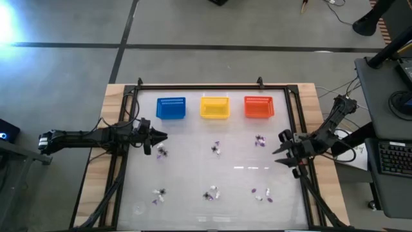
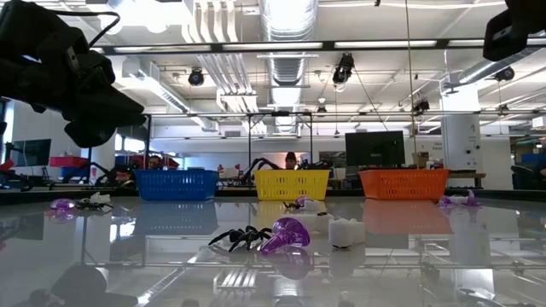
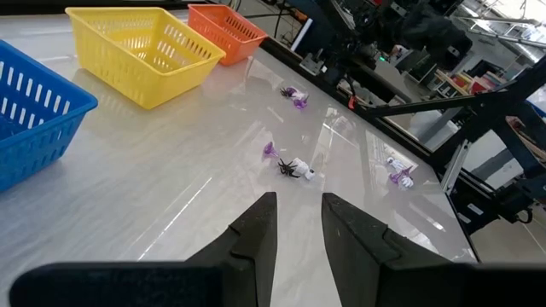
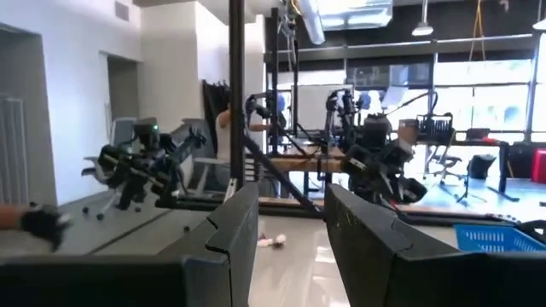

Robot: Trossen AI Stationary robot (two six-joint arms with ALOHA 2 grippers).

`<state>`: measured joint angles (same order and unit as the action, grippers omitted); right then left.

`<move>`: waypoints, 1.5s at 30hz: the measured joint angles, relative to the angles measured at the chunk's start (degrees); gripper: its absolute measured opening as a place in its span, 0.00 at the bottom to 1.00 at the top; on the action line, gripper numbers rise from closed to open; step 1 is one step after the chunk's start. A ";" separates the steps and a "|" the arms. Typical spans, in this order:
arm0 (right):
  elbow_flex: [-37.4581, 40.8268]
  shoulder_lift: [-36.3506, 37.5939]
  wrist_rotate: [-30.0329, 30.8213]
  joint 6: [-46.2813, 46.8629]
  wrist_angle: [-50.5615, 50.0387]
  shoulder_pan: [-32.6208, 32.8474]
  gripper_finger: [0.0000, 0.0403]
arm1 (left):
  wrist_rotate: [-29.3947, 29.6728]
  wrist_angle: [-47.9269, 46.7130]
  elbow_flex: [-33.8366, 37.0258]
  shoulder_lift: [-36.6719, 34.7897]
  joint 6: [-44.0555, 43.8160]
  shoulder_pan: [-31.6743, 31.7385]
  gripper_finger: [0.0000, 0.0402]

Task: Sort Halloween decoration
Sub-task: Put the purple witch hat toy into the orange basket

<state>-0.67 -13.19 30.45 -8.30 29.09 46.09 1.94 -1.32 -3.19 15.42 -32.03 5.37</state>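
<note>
Scattered across the glossy white table top (image 1: 193,174) in six small clusters: the Halloween decoration (image 1: 214,149) — tiny black spiders, whitish bits and purple pieces. Three clusters in a nearer-to-baskets row, three more in a row toward the opposite edge. None inside a basket, none held.

Lined up along the far edge of the work area: blue basket (image 1: 170,107), yellow basket (image 1: 214,107), orange basket (image 1: 258,107), set side by side with gaps between.

Seen level across the table: a black spider (image 2: 236,237) just beside a purple cone-shaped piece (image 2: 286,236), with a whitish piece (image 2: 345,231) near them; another purple piece and spider off toward the blue basket, one more purple piece below the orange basket.

Left gripper (image 1: 162,136) poised at the left side of the table, pointing inward, close to the cluster beneath the blue basket but not touching it. Fingers (image 3: 256,230) parted with a clear gap, nothing between them — released. Spider-and-purple cluster visible on the table ahead of the tips.

Right gripper (image 1: 278,147) raised at the right edge, aimed across the table, near the cluster beneath the orange basket. Fingers (image 4: 235,226) likewise apart, with only empty air between them — grasping nothing. Left arm visible beyond them.
</note>
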 joint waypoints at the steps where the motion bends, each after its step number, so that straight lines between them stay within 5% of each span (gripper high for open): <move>1: 0.00 -0.04 0.86 0.74 -0.01 0.00 0.32 | 0.01 0.00 -0.01 0.00 -0.02 0.00 0.19; 9: 0.00 -0.83 11.64 7.75 -1.18 0.00 0.32 | 0.01 0.00 0.01 0.00 -0.02 -0.02 0.19; 25: 0.00 -5.09 11.66 18.83 -2.11 0.02 0.32 | 0.03 0.00 0.00 0.00 -0.01 0.00 0.19; 36: 0.00 -6.16 11.70 18.27 -2.24 0.02 0.32 | 0.40 0.22 0.00 0.43 0.18 0.00 0.19; 45: 0.00 -6.14 11.70 14.50 -2.73 0.02 0.32 | 0.58 0.24 -0.01 2.11 11.55 0.00 0.19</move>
<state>-0.67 -19.33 42.15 6.20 26.37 46.11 2.52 -1.08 -3.20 17.53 -20.48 5.37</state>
